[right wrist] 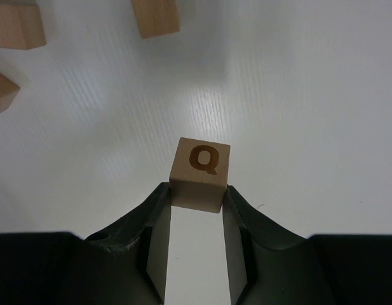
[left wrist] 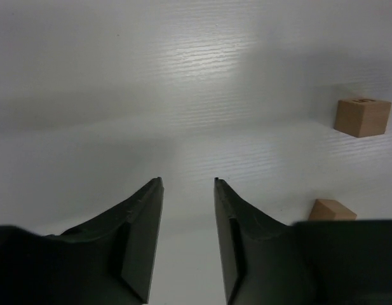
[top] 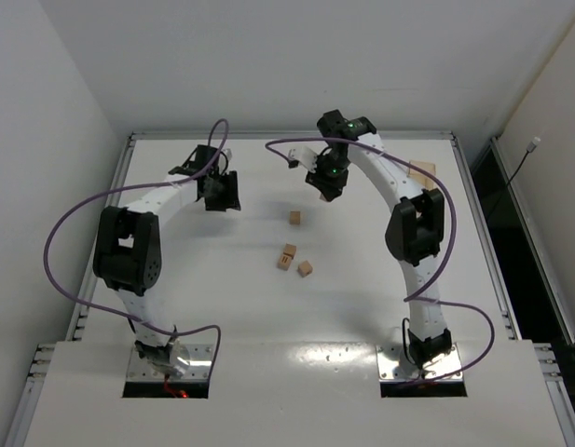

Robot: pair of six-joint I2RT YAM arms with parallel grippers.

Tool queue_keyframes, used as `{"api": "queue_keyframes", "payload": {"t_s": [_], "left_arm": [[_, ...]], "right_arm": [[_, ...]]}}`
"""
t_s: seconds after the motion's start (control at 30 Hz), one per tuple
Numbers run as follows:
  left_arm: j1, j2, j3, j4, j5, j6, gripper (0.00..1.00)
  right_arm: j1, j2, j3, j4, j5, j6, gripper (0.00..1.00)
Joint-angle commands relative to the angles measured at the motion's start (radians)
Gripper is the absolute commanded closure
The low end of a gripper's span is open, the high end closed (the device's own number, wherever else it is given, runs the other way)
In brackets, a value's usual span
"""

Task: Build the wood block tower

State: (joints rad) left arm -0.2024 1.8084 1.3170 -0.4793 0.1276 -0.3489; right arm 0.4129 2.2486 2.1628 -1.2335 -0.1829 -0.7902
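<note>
My right gripper (right wrist: 197,190) is shut on a small tan wood block marked Q (right wrist: 200,171), pinched at its fingertips. In the top view this gripper (top: 329,184) is at the back centre and hides its block. Four loose wood blocks lie mid-table: one (top: 294,217) nearest the right gripper, one with dark marks (top: 287,256), and two (top: 306,268) beside it. Some also show at the top of the right wrist view (right wrist: 155,16). My left gripper (left wrist: 188,181) is open and empty at the back left (top: 222,191), with two blocks to its right (left wrist: 363,117). No tower is in view.
A larger pale wooden piece (top: 422,171) lies at the back right, partly behind the right arm. Purple cables loop over both arms. The table's raised rim (top: 287,136) runs along the back and sides.
</note>
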Motion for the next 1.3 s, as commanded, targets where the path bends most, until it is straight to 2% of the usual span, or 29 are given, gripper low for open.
{"api": "queue_keyframes", "payload": {"t_s": [0.0,0.13,0.27,0.4,0.53,0.93,1.27], "left_arm": [[-0.014,-0.001,0.037,0.019,0.001,-0.019,0.55],[-0.118,-0.001,0.057,0.019,-0.107,-0.088,0.35],[-0.235,0.037,0.103,-0.002,-0.256,-0.157,0.26],[-0.333,0.092,0.191,-0.031,-0.362,-0.206,0.26],[-0.405,0.153,0.264,-0.05,-0.404,-0.228,0.31],[-0.445,0.331,0.432,-0.068,-0.395,-0.228,0.34],[-0.489,0.387,0.465,-0.068,-0.395,-0.228,0.37]], "right_arm": [[-0.031,-0.052,0.0,0.06,-0.03,0.135,1.0],[-0.071,-0.144,-0.148,0.19,0.043,0.297,1.0],[-0.117,-0.198,-0.241,0.256,0.138,0.44,1.0],[-0.163,-0.24,-0.303,0.287,0.195,0.514,1.0],[-0.19,-0.261,-0.34,0.307,0.246,0.58,1.0],[-0.293,-0.279,-0.377,0.298,0.238,0.612,1.0],[-0.35,-0.288,-0.396,0.278,0.197,0.603,1.0]]}}
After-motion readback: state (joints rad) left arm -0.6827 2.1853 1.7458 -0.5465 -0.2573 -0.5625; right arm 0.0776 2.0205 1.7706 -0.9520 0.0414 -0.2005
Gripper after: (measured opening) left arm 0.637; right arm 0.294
